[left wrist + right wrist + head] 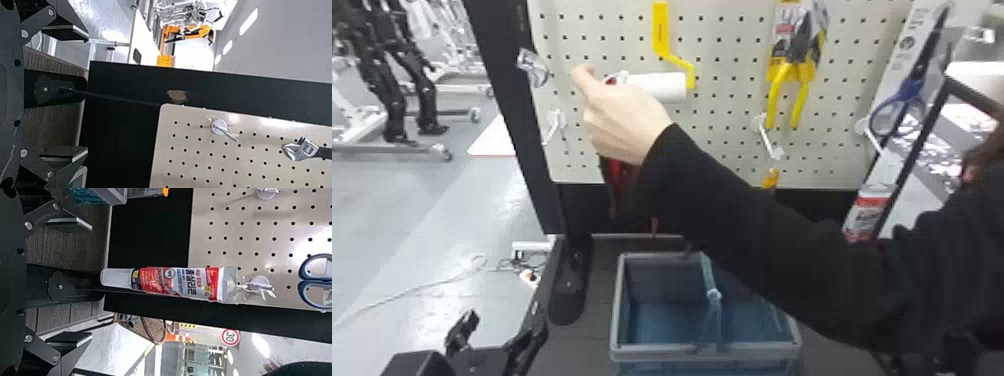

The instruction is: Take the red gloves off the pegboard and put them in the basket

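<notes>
Plainly wide open, left gripper (502, 326) and right gripper (954, 350) alike

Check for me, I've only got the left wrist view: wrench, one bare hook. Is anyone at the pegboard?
Observer: Yes. In the head view a person's hand is up in front of the pegboard, by a white cylinder.

Operator: And the basket, is it below the board?

Observer: It is. The head view has the basket on the table below the pegboard, with the person's black sleeve reaching across above its right side.

Operator: Copy. Probably best to hold both arms until that hand is out.
</notes>
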Available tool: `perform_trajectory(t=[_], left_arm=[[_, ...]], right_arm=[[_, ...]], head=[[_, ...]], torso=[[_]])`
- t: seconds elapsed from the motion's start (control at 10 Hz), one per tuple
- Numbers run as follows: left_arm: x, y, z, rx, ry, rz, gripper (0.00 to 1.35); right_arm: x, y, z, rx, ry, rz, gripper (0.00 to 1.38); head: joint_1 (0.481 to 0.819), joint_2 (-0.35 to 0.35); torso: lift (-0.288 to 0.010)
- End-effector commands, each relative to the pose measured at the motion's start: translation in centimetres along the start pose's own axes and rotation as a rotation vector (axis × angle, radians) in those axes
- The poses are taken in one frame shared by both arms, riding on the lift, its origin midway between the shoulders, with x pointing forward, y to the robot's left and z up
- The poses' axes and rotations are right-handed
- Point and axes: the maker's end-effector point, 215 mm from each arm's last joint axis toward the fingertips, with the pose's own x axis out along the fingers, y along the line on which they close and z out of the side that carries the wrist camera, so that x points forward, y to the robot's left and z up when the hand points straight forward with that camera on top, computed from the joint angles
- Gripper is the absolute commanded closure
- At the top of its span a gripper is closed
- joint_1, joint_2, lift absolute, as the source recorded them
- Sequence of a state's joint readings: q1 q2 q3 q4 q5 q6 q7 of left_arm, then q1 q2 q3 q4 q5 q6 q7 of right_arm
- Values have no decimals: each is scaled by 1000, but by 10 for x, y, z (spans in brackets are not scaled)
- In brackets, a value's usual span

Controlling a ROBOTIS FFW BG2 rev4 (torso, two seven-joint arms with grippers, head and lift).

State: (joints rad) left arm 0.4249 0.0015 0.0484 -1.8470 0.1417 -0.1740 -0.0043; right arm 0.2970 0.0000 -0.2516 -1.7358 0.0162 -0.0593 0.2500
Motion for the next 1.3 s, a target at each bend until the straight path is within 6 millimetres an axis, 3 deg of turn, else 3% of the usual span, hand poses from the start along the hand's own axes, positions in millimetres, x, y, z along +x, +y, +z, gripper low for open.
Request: perform_trajectory(t=[0.0, 1.2], left_arm=[[-1, -2, 0, -3, -2, 2, 262], [-1, -4, 6, -7, -26, 18, 262]], right_arm=[[-1, 0, 0, 0, 0, 0, 308], [1, 1, 1, 0, 0, 1, 308]], head=[[549, 0], [549, 0]], torso=[[-100], [-100]])
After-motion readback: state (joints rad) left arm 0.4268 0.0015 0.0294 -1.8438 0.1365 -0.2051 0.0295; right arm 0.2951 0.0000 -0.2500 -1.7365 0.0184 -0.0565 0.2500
